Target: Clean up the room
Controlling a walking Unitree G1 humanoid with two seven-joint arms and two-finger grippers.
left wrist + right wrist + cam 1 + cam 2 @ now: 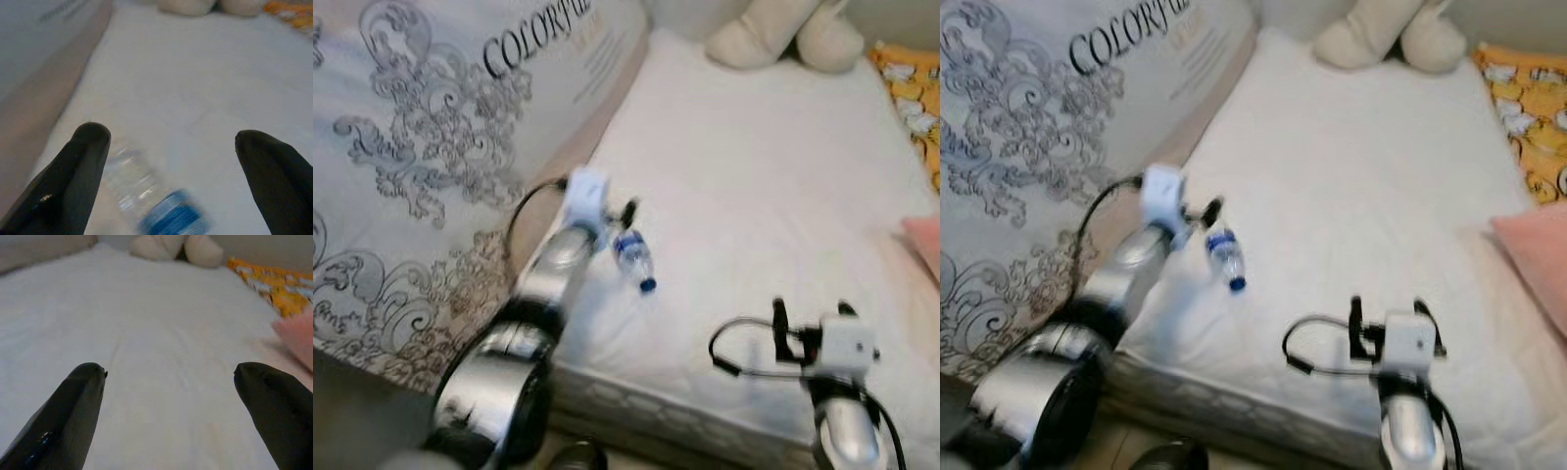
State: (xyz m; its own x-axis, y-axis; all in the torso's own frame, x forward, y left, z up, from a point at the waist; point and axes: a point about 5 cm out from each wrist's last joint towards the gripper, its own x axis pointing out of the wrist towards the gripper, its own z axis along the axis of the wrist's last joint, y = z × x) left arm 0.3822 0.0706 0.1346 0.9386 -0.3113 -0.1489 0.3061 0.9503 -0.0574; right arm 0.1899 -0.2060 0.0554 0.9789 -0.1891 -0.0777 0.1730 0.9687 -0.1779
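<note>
A small clear water bottle (633,258) with a blue cap and blue label lies on its side on the white bed (754,176), near the bed's left edge. My left gripper (619,217) hovers just behind it, open. In the left wrist view the bottle (146,196) lies between and below the spread fingers (85,161), closer to one of them and blurred. My right gripper (813,311) is open over the bed's front part, with bare sheet between its fingers (83,391).
A grey ornament-printed cover (431,127) lettered "COLORFUL" rises along the bed's left side. A cream plush toy (783,34) sits at the far end. A yellow patterned blanket (911,98) and a pink pillow (925,240) lie at the right. A dark object (578,455) is on the floor.
</note>
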